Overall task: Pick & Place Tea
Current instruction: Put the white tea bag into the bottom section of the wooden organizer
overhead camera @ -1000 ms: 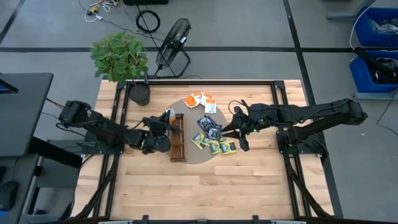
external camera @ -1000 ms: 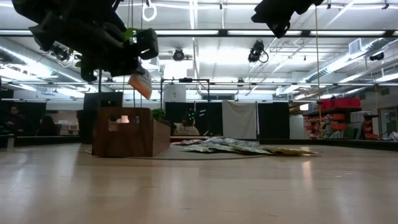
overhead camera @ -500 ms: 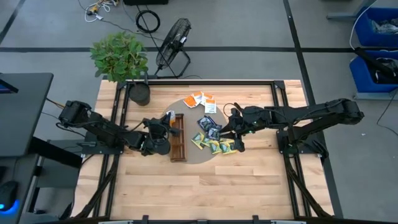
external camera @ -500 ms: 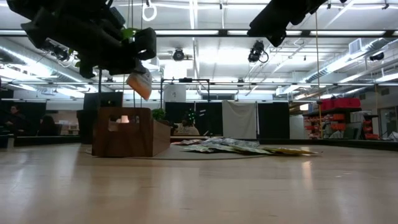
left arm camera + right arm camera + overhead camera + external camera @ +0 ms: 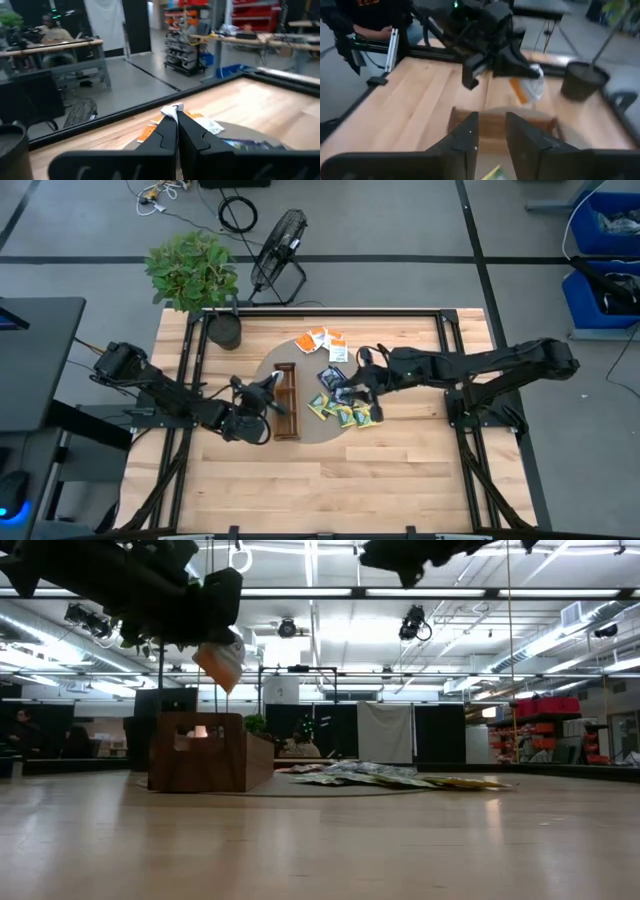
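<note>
Tea sachets lie in a loose heap on a round grey mat (image 5: 330, 430): orange-and-white ones (image 5: 322, 340) at the far side, dark blue ones (image 5: 338, 380) in the middle, yellow-green ones (image 5: 342, 414) nearer. A long brown wooden tray (image 5: 286, 402) stands at the mat's left. My left gripper (image 5: 268, 388) is shut on an orange-and-white sachet (image 5: 220, 662) above the tray (image 5: 200, 752). My right gripper (image 5: 356, 386) hovers open and empty over the dark blue sachets, high above the heap (image 5: 385, 774). My left gripper pinches the orange-and-white sachet between its two shut fingers; a white edge (image 5: 172, 108) sticks out past the fingertips. The sachet (image 5: 527, 87) hangs tilted below and beyond the fingers, lifted clear above the tray.
A potted plant (image 5: 200, 280) stands at the table's far left corner and a fan (image 5: 278, 242) on the floor behind. A person (image 5: 365, 20) sits beyond the table's left side. Bare wood lies toward the near edge (image 5: 330, 490).
My right gripper has moved toward the table's left, from beside the heap to over the dark blue sachets, and risen. My left gripper has lifted the held sachet a little higher above the tray and drawn slightly toward the near edge.
</note>
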Tool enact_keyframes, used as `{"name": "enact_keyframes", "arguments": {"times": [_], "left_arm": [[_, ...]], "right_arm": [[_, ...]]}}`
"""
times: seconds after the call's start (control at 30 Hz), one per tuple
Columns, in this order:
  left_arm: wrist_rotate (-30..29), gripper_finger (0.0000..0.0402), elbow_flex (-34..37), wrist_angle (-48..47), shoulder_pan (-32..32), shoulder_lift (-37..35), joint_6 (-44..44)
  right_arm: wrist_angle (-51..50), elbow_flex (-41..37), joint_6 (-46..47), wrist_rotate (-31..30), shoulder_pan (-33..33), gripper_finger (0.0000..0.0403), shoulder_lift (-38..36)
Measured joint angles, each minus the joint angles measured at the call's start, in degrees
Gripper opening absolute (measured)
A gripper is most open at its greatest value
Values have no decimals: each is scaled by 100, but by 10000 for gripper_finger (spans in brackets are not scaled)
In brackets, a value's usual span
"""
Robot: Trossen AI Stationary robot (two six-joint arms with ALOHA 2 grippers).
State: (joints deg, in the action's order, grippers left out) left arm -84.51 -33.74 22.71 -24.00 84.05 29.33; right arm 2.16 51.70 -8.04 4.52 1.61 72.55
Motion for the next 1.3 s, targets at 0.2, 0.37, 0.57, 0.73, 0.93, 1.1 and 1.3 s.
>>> {"name": "enact_keyframes", "arguments": {"times": [0.2,0.37,0.57,0.73,0.93,1.1,1.3], "left_arm": [[-492,3,0,3,-176,0,-4],[-551,2,0,16,-182,0,-44],[-552,2,0,22,147,0,-142],[-553,2,-13,43,247,0,-116],[-551,2,-15,277,-40,0,134],[-551,2,-17,601,-56,0,-50],[-553,2,-20,1343,-80,0,-741]], "right_arm": [[550,2,-757,673,-444,103,597],[540,2,-1475,403,-684,103,981],[647,2,-2753,-44,-721,103,1113],[1046,2,-3022,53,-724,103,1109],[1117,121,-3419,190,-821,103,1104],[781,679,-3056,850,-1053,123,1112],[22,1453,-2291,1970,-1261,189,1167]]}}
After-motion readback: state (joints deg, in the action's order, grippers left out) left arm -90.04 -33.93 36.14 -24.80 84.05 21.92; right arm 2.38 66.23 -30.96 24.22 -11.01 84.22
